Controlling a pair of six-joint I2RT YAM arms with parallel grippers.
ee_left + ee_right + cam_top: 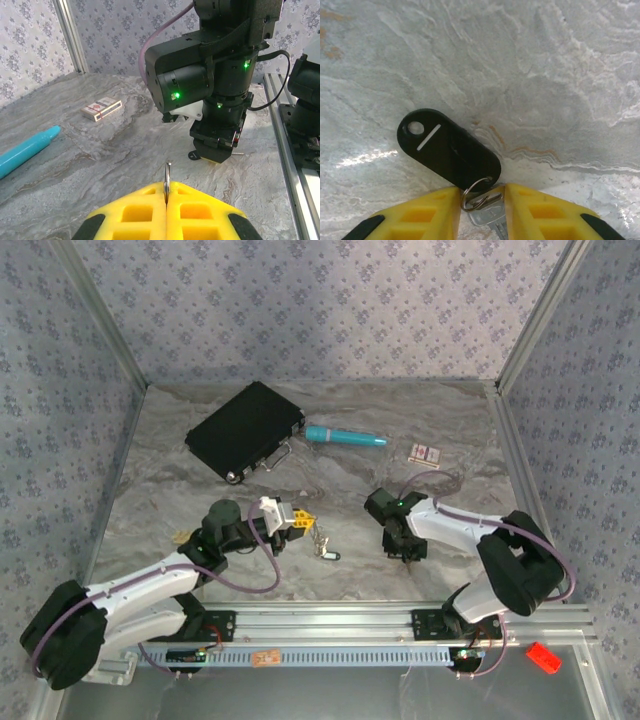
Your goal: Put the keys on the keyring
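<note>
The left gripper point(303, 521) sits near the middle of the grey table point(150, 500). It is closed tight on the keyring point(168, 176), a thin silvery loop seen edge-on that stands up between the yellow fingers point(200, 212). Just beside the fingertips are some silvery bits and a dark piece point(329, 554), too small to tell apart.

Well apart to the right, the right gripper point(482, 190) points straight down at the table. Its jaws stand narrow on either side of a silver key point(489, 216). A small ring point(472, 196) links the key to a black oval tag point(449, 150) lying flat on the table. The jaws do not pinch the key yet.

Farther back lie a small card box point(425, 454), a teal pen point(345, 437) and, just beside the pen's left end, a black case point(243, 428).
</note>
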